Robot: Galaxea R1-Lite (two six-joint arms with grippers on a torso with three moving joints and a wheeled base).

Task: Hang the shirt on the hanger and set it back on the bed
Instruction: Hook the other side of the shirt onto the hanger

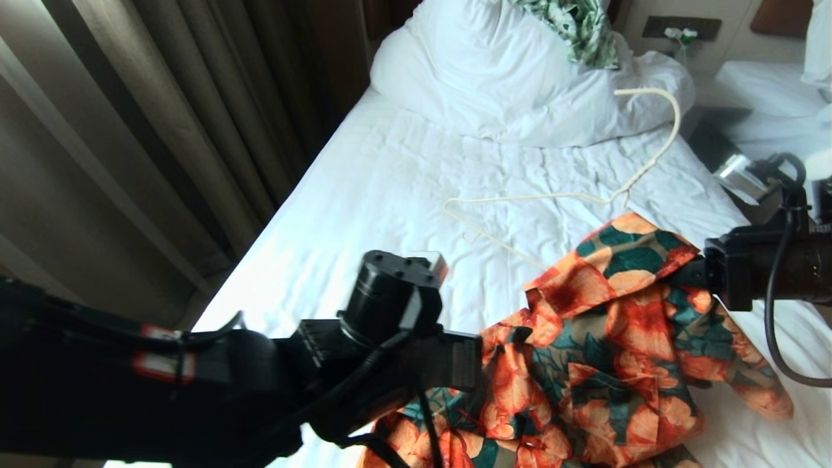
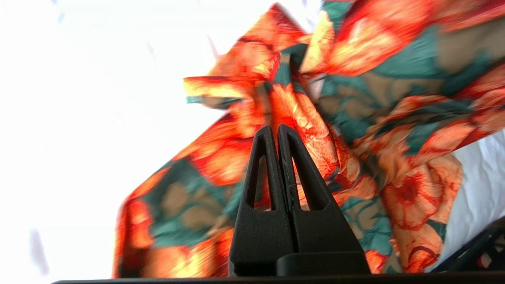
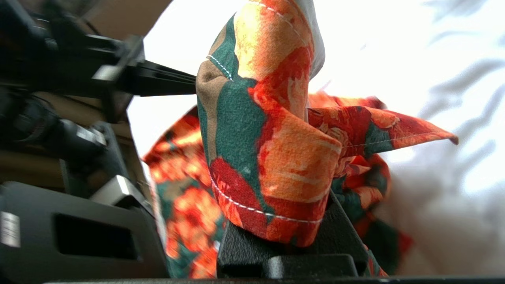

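Left gripper [image 2: 278, 132] nearest, low in head view, fingers pressed together, no cloth visibly pinched; shirt [image 1: 611, 338] bunched just beyond its tips. Right gripper [image 3: 284, 221] clamped on shirt fold, stitched hem draped over its fingers, cloth lifted off bed [image 1: 364, 195] between both grippers. Hanger [image 1: 559, 195] partly inside shirt, apart from both grippers, hook toward pillow [image 1: 481, 71]. Green-and-white cloth [image 1: 582, 29] atop pillow, farthest.

Black arms, looping black cables, red-white labels, wedge-shaped end effector [image 2: 278, 132]
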